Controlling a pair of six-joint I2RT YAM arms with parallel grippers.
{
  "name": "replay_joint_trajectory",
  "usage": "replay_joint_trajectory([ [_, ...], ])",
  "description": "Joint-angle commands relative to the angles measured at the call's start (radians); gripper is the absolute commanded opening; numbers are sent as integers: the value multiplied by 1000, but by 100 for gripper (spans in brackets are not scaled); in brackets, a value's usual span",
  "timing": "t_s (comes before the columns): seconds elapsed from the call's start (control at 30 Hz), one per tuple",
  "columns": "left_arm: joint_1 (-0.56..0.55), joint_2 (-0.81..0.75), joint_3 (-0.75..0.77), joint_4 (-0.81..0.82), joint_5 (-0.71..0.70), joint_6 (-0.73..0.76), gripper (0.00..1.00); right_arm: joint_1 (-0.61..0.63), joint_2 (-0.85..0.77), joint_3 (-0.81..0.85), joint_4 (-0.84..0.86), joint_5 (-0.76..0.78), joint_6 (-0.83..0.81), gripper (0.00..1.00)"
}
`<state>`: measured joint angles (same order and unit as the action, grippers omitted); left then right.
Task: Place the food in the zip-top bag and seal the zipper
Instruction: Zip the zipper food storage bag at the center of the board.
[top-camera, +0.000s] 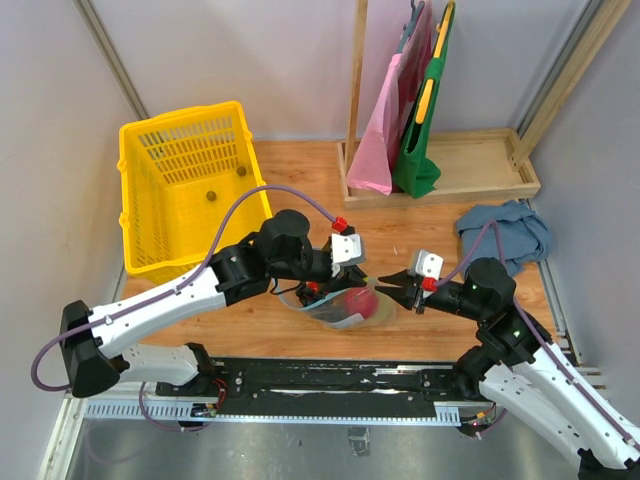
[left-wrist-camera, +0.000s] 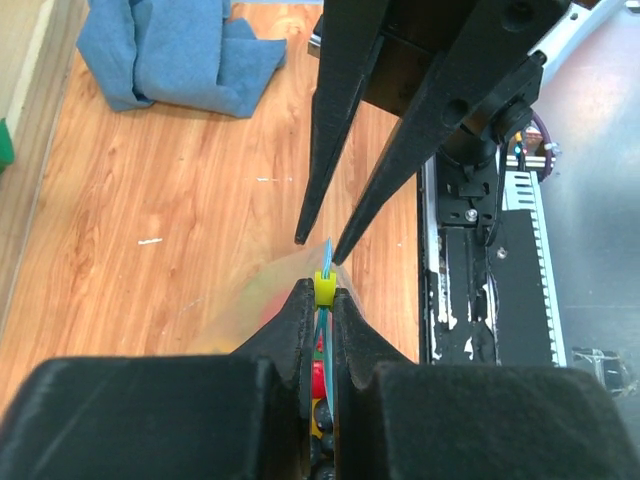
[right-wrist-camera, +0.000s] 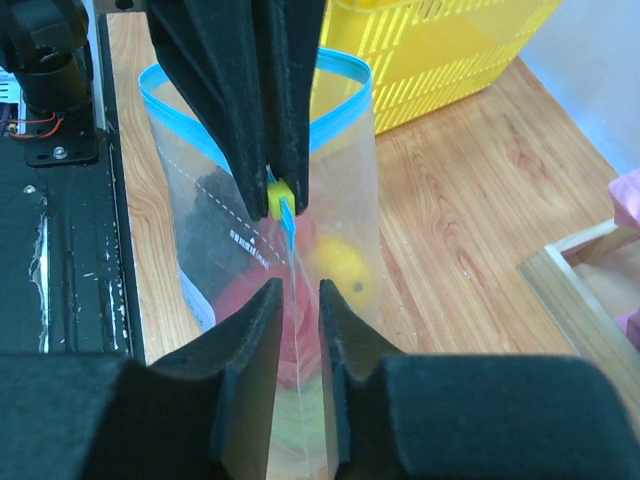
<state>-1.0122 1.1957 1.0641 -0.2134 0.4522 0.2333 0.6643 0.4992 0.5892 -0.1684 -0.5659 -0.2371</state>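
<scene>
The clear zip-top bag (top-camera: 335, 312) stands on the table between my grippers with its mouth up. My left gripper (left-wrist-camera: 325, 296) is shut on the blue zipper (right-wrist-camera: 335, 110), at its yellow slider (left-wrist-camera: 325, 287). Behind the left gripper (right-wrist-camera: 280, 190) the zipper strip bows apart in a loop. My right gripper (right-wrist-camera: 297, 292) is open, its fingers straddling the bag's side edge just below the slider without pinching it. The food lies inside the bag: a yellow mango (right-wrist-camera: 342, 266), a red piece (right-wrist-camera: 255, 300) and dark grapes (left-wrist-camera: 322, 440).
A yellow basket (top-camera: 185, 185) stands at the back left. A wooden tray (top-camera: 470, 175) with pink and green bags is at the back right. A blue cloth (top-camera: 505, 235) lies right of the bag. A black rail (top-camera: 330, 380) runs along the front edge.
</scene>
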Motion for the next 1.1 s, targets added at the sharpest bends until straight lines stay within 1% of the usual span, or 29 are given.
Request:
replay_joint_trajectory([
  [0.0,-6,21,51,26,51,-15,0,-11,5,6,51,-68,2,27],
  [0.07,-6,34,60,32,70,-17,0,-12,13,2,77,-71,10,34],
  [0.13,-6,43,60,43,81,-20,0,-11,29,2,98,-85,15,37],
  [0.27,-6,51,59,51,98,-27,0,-11,74,8,111,-89,15,33],
  [0.37,-6,49,51,67,109,-36,0,-11,99,-2,153,-109,36,30],
  [0.43,-5,46,45,80,111,-43,0,-11,110,-4,161,-118,38,23],
  [0.5,-6,44,43,83,107,-46,0,-12,114,4,146,-116,28,7],
  [0.53,-6,42,42,83,103,-49,2,-11,113,7,139,-111,24,2],
  [0.57,-5,41,39,83,95,-54,5,-12,110,8,134,-108,23,1],
  [0.83,-6,28,22,120,42,-81,28,-10,97,3,135,-117,30,1],
  [0.93,-6,34,23,125,43,-85,31,-11,98,2,135,-117,30,1],
  [1.07,-6,46,26,120,51,-92,30,-12,95,0,136,-114,33,1],
])
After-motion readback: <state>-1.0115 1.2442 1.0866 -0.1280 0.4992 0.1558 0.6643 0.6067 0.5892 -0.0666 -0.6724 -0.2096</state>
